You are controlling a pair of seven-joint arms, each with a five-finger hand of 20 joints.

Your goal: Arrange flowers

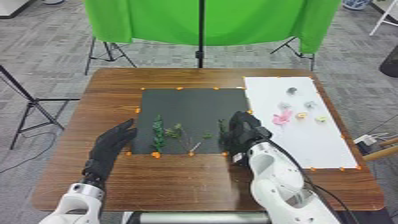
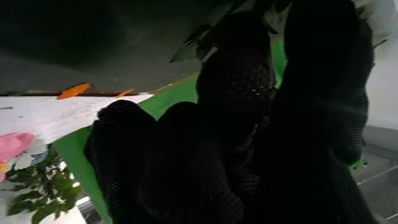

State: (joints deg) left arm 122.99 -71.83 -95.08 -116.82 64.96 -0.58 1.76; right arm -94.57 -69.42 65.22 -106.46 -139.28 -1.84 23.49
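Note:
My right hand (image 1: 244, 129) is low at the right part of the dark mat (image 1: 182, 105), close beside a leafy green stem (image 1: 222, 127). In the right wrist view, my right hand (image 2: 233, 87) has green leaves (image 2: 189, 44) near its far end; its grip is hidden. More greenery lies on the mat: a tall stem (image 1: 158, 134), a small leafy sprig (image 1: 174, 131) and a thin pinkish twig (image 1: 193, 145). A pink flower (image 1: 282, 117), yellowish blooms (image 1: 300, 115) and grey-white blooms (image 1: 291, 91) rest on the white sheet (image 1: 271, 92). My left hand (image 1: 113, 142) stays open left of the mat.
Orange markers (image 1: 155, 155) line the edges of the mat and sheet. A green cloth (image 1: 213, 22) hangs from stands behind the brown table (image 1: 111, 100). A black cable runs along the right arm. Leafy foliage (image 2: 43, 190) appears beyond the sheet in the right wrist view.

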